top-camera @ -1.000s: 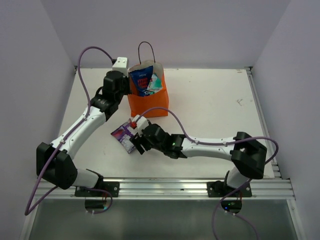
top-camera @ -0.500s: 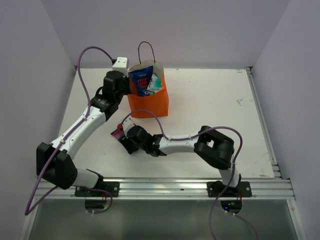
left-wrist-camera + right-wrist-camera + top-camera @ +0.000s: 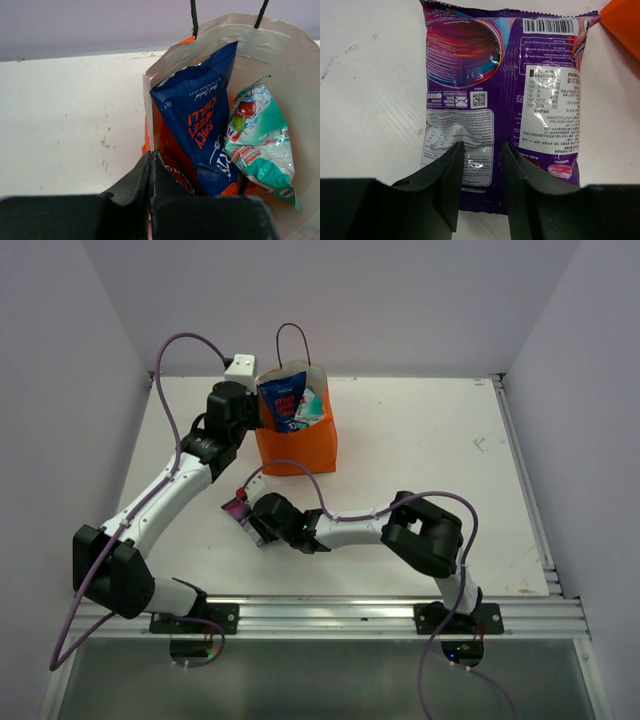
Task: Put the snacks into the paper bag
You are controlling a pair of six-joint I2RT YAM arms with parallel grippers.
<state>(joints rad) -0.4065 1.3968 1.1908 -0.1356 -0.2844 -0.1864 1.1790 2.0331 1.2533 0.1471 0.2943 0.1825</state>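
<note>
Straddling the near edge of the small purple pack (image 3: 505, 85), which lay flat on the table (image 3: 370, 100) near the paper bag (image 3: 300, 448), the right claw (image 3: 480, 150) stood narrowly apart. The left claw (image 3: 150, 170) was pinched on that bag's rim; the dark blue bag (image 3: 200, 115) and small teal pack (image 3: 260, 137) stood inside.

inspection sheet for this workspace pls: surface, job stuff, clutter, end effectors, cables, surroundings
surface: white table, lightly scuffed
job's things: orange paper bag upright, holding a blue packet, a teal packet and a partly hidden red-orange packet; purple packet flat on the table beside the bag
clutter: nothing seen
end effectors: left end effector shut on the bag's side wall; right end effector with jaws apart over the purple packet's near end
cables: purple cables looping off both arms
surroundings: pale walls on three sides, metal rail at the near edge
</note>
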